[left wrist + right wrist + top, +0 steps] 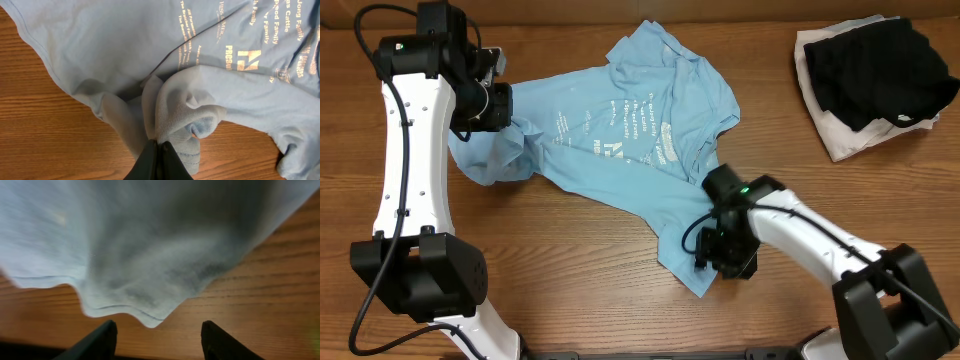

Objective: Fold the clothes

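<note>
Flattening the T-shirt [630, 120] before folding

My right hand [157, 327] stood open and empty, just short of the near hem [150, 320]. Farther off, my left hand [157, 149] pinched a bunch of the T-shirt, which lay crumpled on the tabletop [570, 270]. Next, I judged: grip that hem and pull flat.
</note>
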